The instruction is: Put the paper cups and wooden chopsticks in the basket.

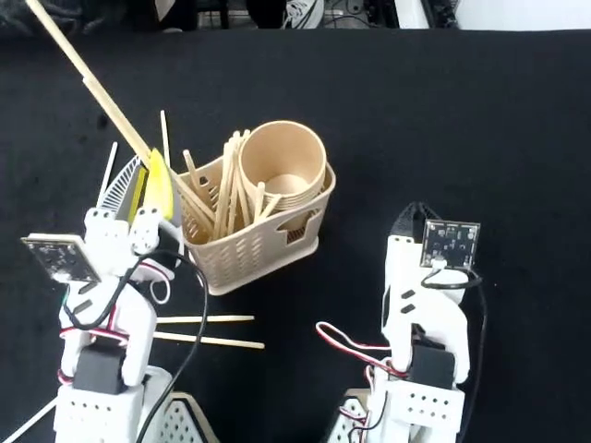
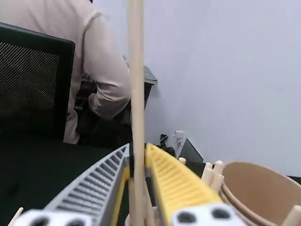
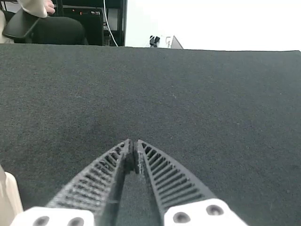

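Gripping two chopsticks (image 1: 90,81) near their lower ends, my left pincer (image 1: 140,185) sits centre left. The sticks, light, stiff and likely slippery, slant to the upper left corner. Two more chopsticks (image 1: 208,330) lie lower left, best pinched mid-length. The basket (image 1: 259,254), centre, holds a bundle (image 1: 226,189) I can't count and nested cups (image 1: 282,161), at least two. My right pincer (image 1: 413,218), right, is closed and empty.

Left hand (image 1: 148,171) tilted up, clamped on two chopsticks (image 1: 92,88); right hand (image 3: 133,145) low, fingers pressed together.
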